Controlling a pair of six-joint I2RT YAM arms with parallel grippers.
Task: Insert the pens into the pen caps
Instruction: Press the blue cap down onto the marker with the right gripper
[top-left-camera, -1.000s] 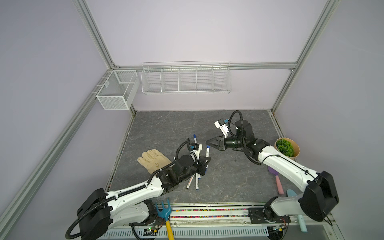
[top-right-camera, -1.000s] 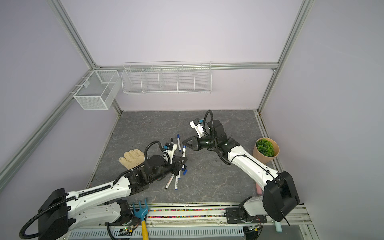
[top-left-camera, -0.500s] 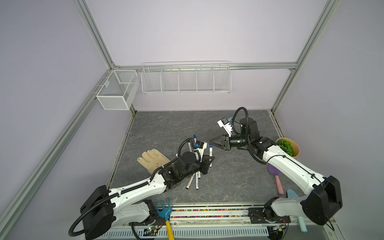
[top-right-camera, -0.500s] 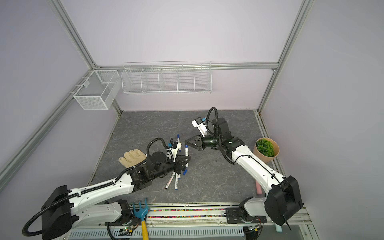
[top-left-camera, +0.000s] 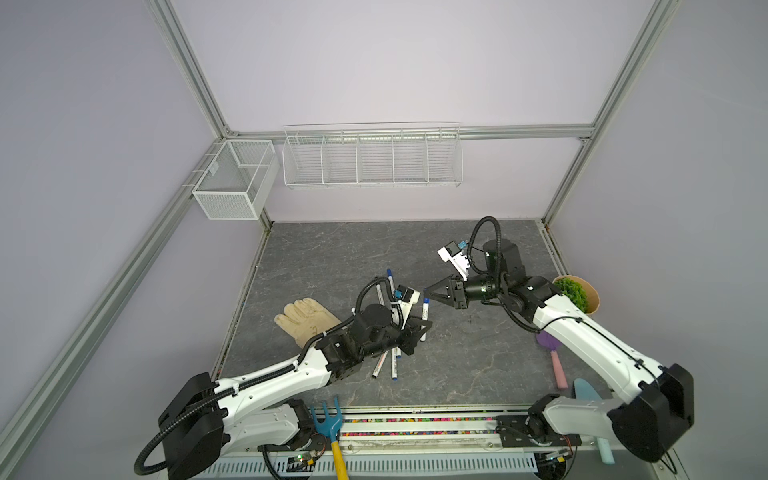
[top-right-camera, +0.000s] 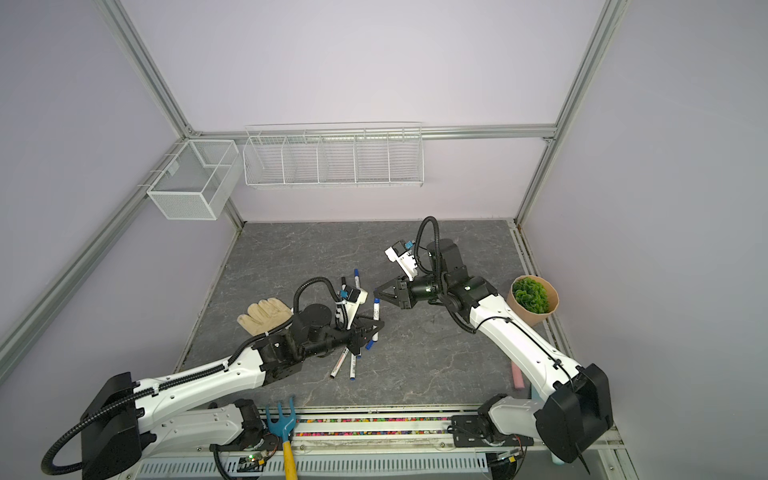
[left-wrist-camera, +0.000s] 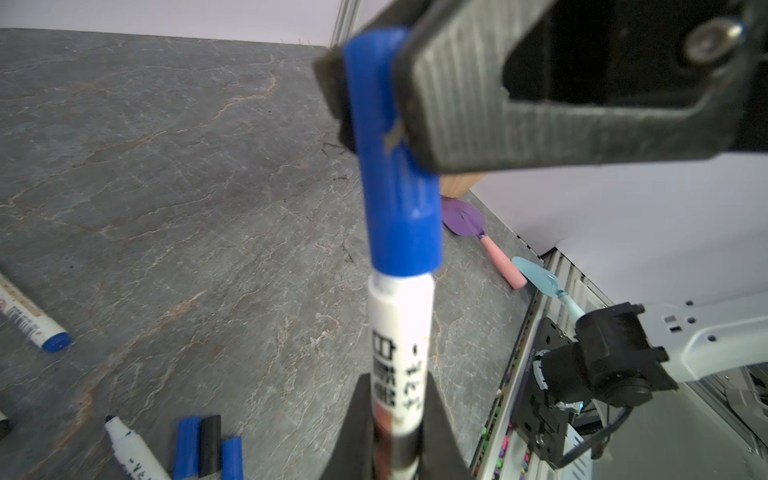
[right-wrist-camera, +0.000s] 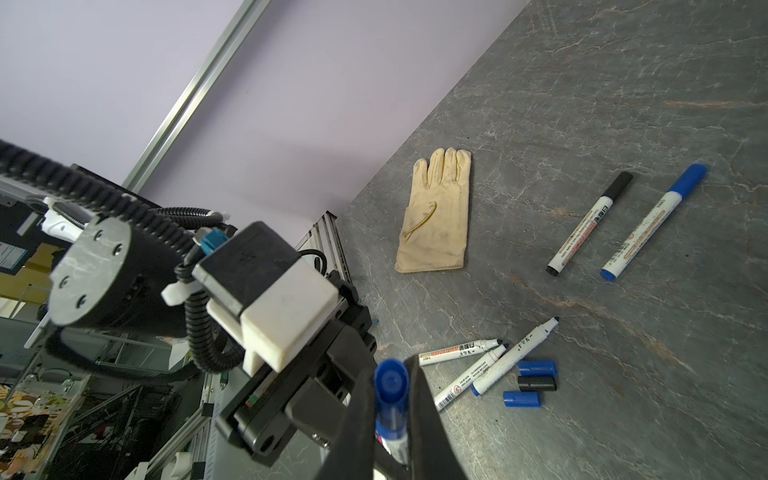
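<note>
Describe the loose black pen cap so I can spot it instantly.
On the grey marbled tabletop, find three uncapped white marker pens fanned together. Beside them lie three stubby plastic caps: the black cap sits between two blue caps.

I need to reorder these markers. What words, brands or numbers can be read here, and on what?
Held pen: black Chinese-style characters, too blurred to read.
Lying pens: red print, perhaps "WHITEBOARD", and a barcode; too small to be sure.
Blue cap: no text seen.
Nothing else is legible.
</note>
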